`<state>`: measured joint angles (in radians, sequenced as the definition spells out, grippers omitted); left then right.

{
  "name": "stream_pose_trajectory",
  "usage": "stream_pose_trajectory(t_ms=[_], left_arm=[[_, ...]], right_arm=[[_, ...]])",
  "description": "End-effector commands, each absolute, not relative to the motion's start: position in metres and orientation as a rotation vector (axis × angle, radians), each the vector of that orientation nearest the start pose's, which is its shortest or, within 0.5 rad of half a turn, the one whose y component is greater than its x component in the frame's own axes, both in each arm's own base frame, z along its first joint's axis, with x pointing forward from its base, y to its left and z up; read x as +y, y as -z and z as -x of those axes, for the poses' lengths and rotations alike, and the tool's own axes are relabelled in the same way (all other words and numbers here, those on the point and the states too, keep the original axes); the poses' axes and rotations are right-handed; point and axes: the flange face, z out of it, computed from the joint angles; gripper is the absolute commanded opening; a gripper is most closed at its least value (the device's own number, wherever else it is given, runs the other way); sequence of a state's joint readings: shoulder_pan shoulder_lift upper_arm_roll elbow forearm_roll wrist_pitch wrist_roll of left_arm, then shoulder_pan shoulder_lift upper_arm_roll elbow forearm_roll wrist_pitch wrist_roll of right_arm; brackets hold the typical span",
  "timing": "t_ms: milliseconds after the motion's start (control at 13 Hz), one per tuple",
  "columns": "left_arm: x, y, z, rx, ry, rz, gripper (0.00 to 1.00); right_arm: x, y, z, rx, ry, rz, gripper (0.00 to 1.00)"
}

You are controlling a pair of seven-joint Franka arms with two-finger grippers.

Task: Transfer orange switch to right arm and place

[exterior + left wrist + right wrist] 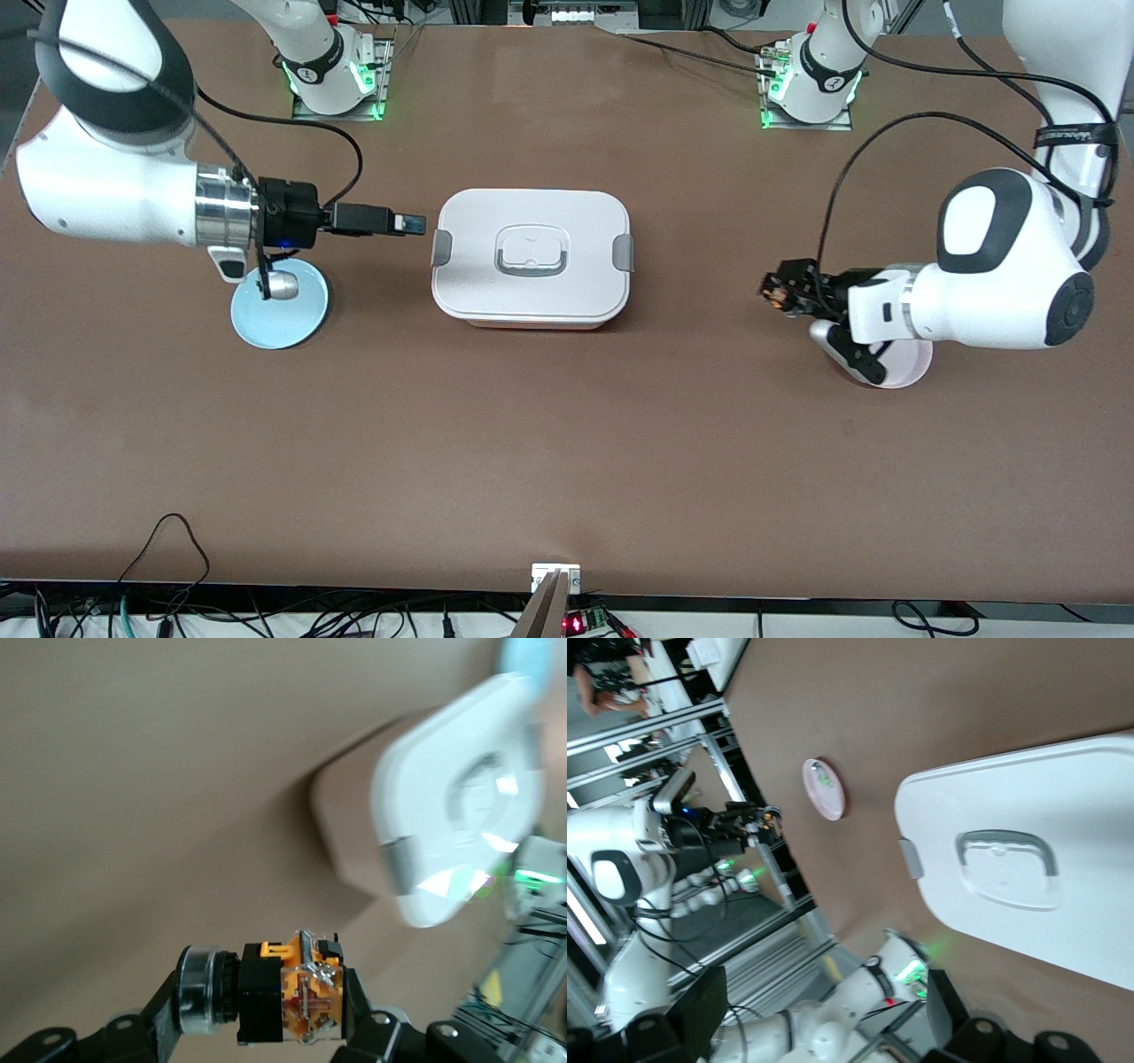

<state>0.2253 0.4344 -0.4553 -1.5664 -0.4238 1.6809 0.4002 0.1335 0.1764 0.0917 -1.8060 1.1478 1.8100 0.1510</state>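
Observation:
The orange switch point(772, 293), black with an orange and clear end and a silver cap, is clamped sideways in my left gripper point(780, 292), which is shut on it. The left wrist view shows the switch point(291, 992) between both fingers point(365, 1020). It hangs in the air over bare table between the white box and the pink plate, pointing at the box. My right gripper point(413, 222) is open and empty, held level beside the box at the right arm's end, above the blue plate's edge. In the right wrist view the switch point(767, 819) shows far off.
A white lidded box point(530, 257) with grey latches and a handle sits mid-table between the two grippers. A blue plate point(297, 323) lies under the right wrist. A pink plate point(912, 368) lies under the left wrist; a small green part point(824, 776) rests on it.

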Motion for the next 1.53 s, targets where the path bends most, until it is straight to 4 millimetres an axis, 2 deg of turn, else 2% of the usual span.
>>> stream_pose_trajectory(t_ms=[0,153,383,537,767,1074,1380,1457], left_arm=[[-0.195,-0.455,-0.624,-0.700,0.197,-2.247,0.00],[-0.224,-0.474,-0.627,-0.788,0.017,-2.057,0.00],[-0.237,-0.491,-0.633,-0.966,-0.291,-1.783,0.00],[-0.269,-0.502,-0.628,-1.007,-0.454,-1.677,0.00],[-0.321,-0.511,-0.615,-0.984,-0.590,-1.640,0.00],[-0.364,-0.486,-0.589,-0.943,-0.709,-1.585,0.00],[-0.389,-0.479,-0.575,-0.892,-0.739,-1.586,0.00],[-0.398,-0.468,-0.571,-0.886,-0.729,-1.600,0.00]], right_arm=[[0.221,-0.464,-0.584,0.406,-0.441,1.920,1.00],[0.235,-0.454,-0.583,0.410,-0.460,1.881,1.00],[0.262,-0.453,-0.580,0.431,-0.503,1.747,1.00],[0.264,-0.449,-0.580,0.447,-0.524,1.739,1.00],[0.271,-0.450,-0.578,0.452,-0.545,1.723,1.00],[0.274,-0.451,-0.579,0.504,-0.576,1.648,1.00],[0.275,-0.447,-0.580,0.533,-0.595,1.576,1.00],[0.276,-0.445,-0.581,0.540,-0.598,1.568,1.00]])
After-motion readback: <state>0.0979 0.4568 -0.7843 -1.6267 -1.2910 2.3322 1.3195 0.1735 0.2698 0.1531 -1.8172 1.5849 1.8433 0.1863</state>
